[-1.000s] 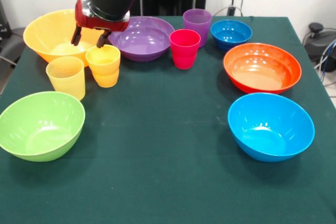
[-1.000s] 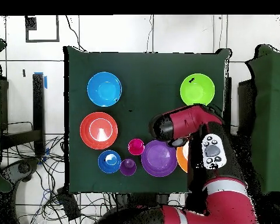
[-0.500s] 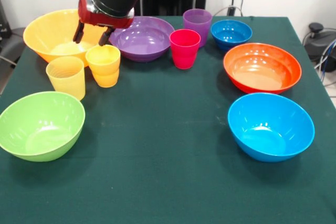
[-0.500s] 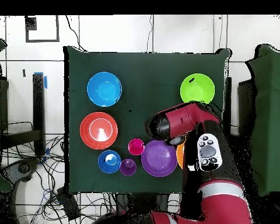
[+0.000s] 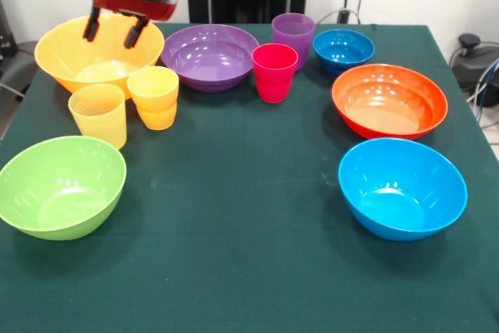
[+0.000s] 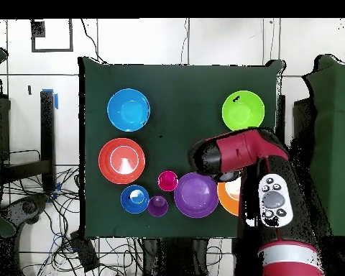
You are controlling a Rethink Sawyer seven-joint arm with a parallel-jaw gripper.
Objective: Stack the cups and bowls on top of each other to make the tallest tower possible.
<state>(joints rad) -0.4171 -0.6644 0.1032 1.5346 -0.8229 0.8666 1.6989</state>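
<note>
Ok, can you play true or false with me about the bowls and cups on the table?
1. The tool is holding a cup. False: it hangs open and empty above the orange-yellow bowl.
2. The red-pink cup stands upright. True.
3. The lime green bowl has a cup inside it. False: it is empty.
4. The orange-yellow cup stands beside the pale yellow cup. True.
5. All the bowls are already stacked. False: each sits alone on the table.

Bright, even light from above; white glare spots gleam inside the glossy light blue plastic bowl (image 5: 402, 187), shadows on the dark green tablecloth (image 5: 234, 232) stay soft.
</note>
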